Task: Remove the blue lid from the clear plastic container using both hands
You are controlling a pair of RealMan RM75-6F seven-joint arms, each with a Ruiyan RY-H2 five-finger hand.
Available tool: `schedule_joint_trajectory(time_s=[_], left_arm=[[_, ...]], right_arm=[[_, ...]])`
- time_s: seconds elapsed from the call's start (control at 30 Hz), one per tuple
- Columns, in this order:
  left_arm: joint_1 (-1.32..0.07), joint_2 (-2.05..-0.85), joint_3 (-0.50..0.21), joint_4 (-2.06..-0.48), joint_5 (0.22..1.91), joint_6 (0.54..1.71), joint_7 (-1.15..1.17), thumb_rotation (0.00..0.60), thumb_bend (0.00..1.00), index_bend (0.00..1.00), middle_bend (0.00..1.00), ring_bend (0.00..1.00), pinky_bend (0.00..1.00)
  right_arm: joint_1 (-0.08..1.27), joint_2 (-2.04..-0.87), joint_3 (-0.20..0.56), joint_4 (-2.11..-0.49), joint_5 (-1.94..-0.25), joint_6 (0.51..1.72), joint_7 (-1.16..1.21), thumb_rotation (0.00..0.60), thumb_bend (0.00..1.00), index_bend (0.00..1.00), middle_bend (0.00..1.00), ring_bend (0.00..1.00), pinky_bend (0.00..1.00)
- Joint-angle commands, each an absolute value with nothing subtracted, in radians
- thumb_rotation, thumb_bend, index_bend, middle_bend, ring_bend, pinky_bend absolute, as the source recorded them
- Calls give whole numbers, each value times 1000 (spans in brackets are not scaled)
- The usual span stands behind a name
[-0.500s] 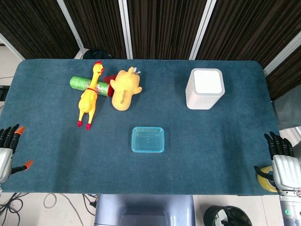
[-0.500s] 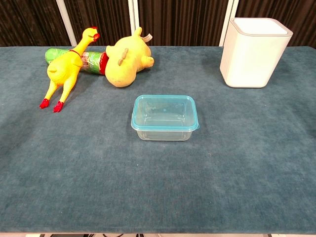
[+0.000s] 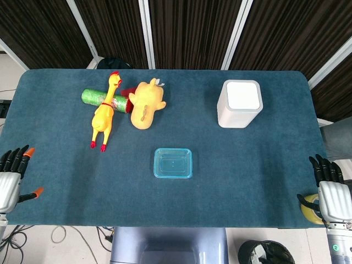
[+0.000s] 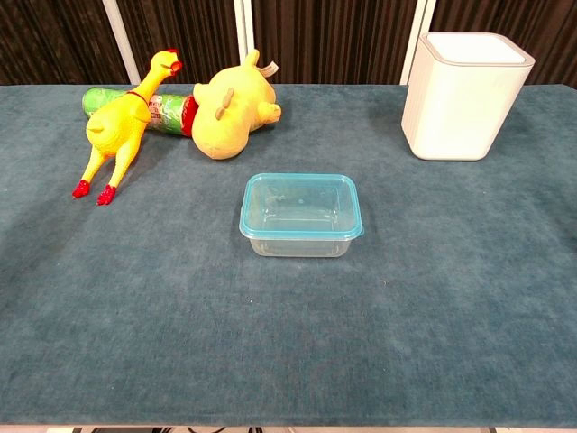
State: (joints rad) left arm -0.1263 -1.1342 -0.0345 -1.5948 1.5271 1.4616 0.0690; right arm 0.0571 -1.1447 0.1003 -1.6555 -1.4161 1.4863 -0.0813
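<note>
From my remote station: a teal felt table fills the scene before dark slatted wall panels. A white bin stands far right; a yellow plush toy, rubber chicken and green can cluster far left. The clear plastic container, blue lid still on, sits centre. My left hand moves in over the table and my right hand waits at its edge, fingers spread, holding nothing.

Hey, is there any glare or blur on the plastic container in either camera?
Head view: container sharp, its blue lid evenly lit, no glare. Chest view: the clear walls show faint soft reflections, edges crisp, only a light shadow on the table.
</note>
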Motion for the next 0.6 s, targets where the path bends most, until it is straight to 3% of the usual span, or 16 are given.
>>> schedule_joint_trajectory(time_s=[0.03, 0.33, 0.6], left_arm=[[-147, -1145, -35, -1640, 1530, 1430, 97, 600, 0, 0, 0, 0, 12], [-260, -1203, -83, -1854, 1439, 1259, 203, 600, 0, 0, 0, 0, 12], [-378, -1365, -165, -1949, 1186, 1129, 349, 600, 0, 0, 0, 0, 12]], right_arm=[[56, -1140, 102, -1658, -1415, 1487, -77, 600, 242, 0, 0, 0, 0], [54, -1129, 96, -1671, -1420, 1483, -66, 600, 240, 0, 0, 0, 0], [56, -1128, 101, -1676, -1409, 1479, -65, 600, 240, 0, 0, 0, 0]])
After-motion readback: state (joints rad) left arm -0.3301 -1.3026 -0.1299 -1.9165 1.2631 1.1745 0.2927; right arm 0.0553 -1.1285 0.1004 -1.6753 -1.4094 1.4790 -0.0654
